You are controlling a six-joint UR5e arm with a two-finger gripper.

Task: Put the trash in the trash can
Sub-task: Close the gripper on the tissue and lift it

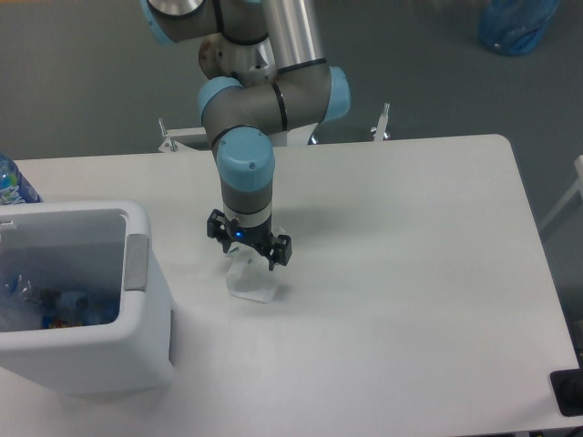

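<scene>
Tissue [250,280], crumpled and white, lies on the white table [410,273] near its middle, directly beneath our gripper [248,259]. We hold the gripper pointing straight down, its black body touching or just above the top of the paper, a small blue light glowing on its housing. From this high angle we can tell that our fingers are spread wide, not pinched on the tissue.

To our left in the picture stands the trash can [137,337], a white boxy bin with rounded corners and a grey rectangular panel on the wall facing the tissue. Its mouth is open upward. Inside, at the bottom, we see the clear crinkled water bottle [55,308] with patches of red and blue label showing through the shadow. The tissue sits near the bin but apart from it, with bare tabletop between.

Behind the bin, at the far left edge, a second bottle with a mostly blue wrapper [11,185] stands on the table. On the grey floor beyond the table's far right corner rests a blue plastic bag [517,25].
</scene>
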